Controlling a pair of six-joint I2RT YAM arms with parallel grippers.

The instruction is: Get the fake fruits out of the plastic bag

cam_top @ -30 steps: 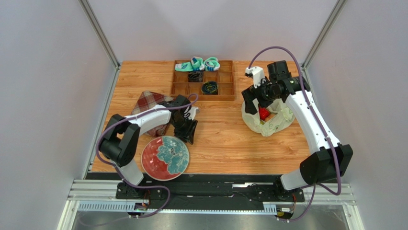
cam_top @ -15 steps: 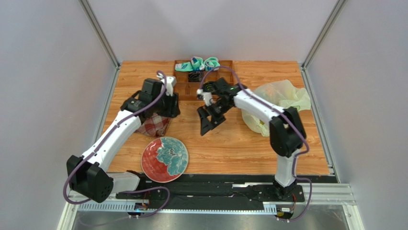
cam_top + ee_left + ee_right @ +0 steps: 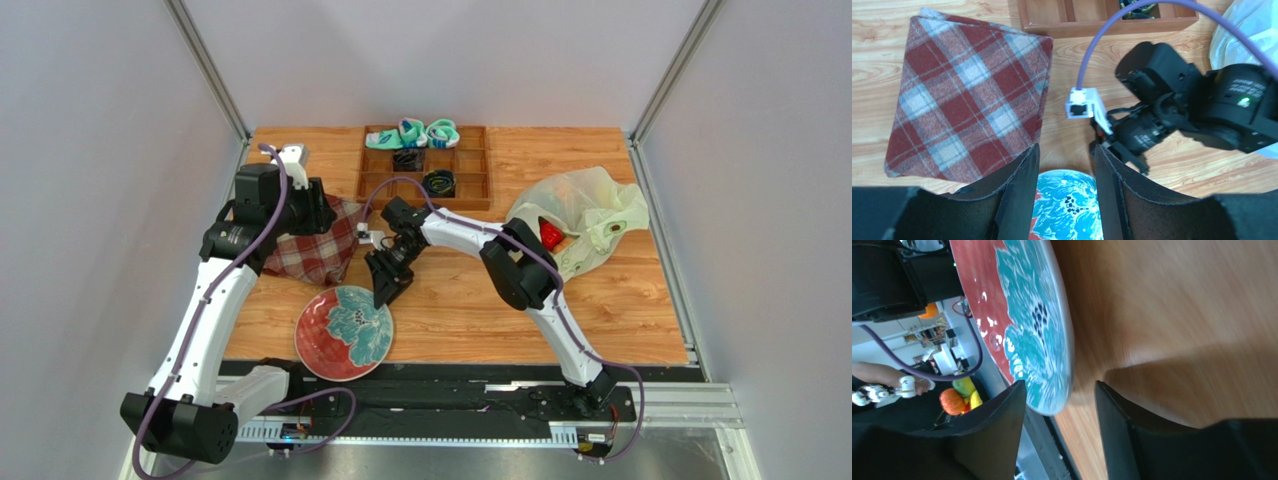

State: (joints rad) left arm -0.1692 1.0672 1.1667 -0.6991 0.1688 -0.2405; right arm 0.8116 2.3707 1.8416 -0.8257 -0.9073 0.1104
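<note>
The plastic bag (image 3: 585,205) lies crumpled at the table's right side, and a corner of the bag (image 3: 1252,25) also shows in the left wrist view. One small red fake fruit (image 3: 550,233) shows in its opening; an orange one shows beside it. My right gripper (image 3: 385,285) is far from the bag. It reaches left, low over the wood at the far right rim of the red-and-teal plate (image 3: 343,331). Its jaws (image 3: 1059,405) are closing, with the plate's rim between them. My left gripper (image 3: 325,215) hangs open above the plaid cloth (image 3: 312,245), with nothing between its fingers (image 3: 1019,200).
A wooden compartment tray (image 3: 470,190) holding rolled socks (image 3: 412,133) stands at the back centre. The plaid cloth (image 3: 967,95) lies behind the plate (image 3: 1067,210). The right arm's wrist (image 3: 1177,110) fills the space between tray and plate. Orange and green pieces (image 3: 954,395) show beyond the table's near edge.
The right gripper has moved left and nearer, down to the plate's rim. The left arm has swung left and back over the plaid cloth. The bag's opening now shows the red fruit.
</note>
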